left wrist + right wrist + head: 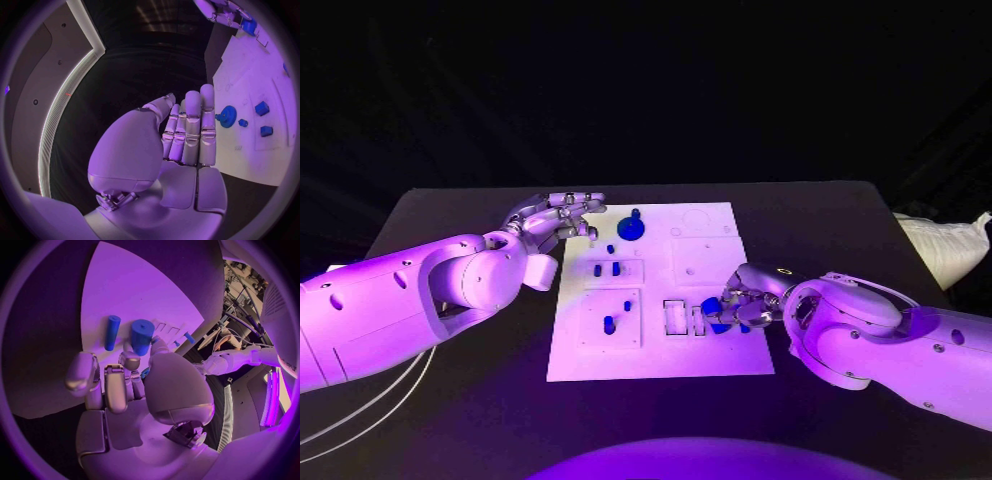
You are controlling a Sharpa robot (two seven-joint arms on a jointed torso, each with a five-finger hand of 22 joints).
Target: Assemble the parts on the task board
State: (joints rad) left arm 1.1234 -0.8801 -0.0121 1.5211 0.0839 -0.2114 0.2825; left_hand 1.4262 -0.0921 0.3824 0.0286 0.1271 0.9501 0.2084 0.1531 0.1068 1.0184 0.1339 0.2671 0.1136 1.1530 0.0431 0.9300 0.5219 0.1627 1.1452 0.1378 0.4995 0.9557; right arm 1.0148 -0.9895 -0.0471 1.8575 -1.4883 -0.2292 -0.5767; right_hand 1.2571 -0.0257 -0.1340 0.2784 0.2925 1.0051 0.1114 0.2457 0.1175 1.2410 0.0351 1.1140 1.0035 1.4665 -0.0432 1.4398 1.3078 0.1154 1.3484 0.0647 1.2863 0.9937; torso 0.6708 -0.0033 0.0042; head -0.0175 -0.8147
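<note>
The white task board (707,250) lies mid-table. A blue gear (632,228) stands near its far left corner, and small blue parts (607,269) sit in the left column. My left hand (560,215) hovers at that far left corner, holding nothing, with its fingers (190,127) straight and side by side; the gear (227,116) lies just beyond them. My right hand (747,300) hovers at the board's right edge, its fingers closing toward a thick blue cylinder (142,336), seen from the head camera as a blue piece (714,307). A thin blue peg (112,332) stands on the board beside it.
Rectangular slots (678,317) are cut in the board next to my right hand. A pale bag (945,246) sits past the table's right edge. Bare black table (459,215) runs along the board's left side and its near side.
</note>
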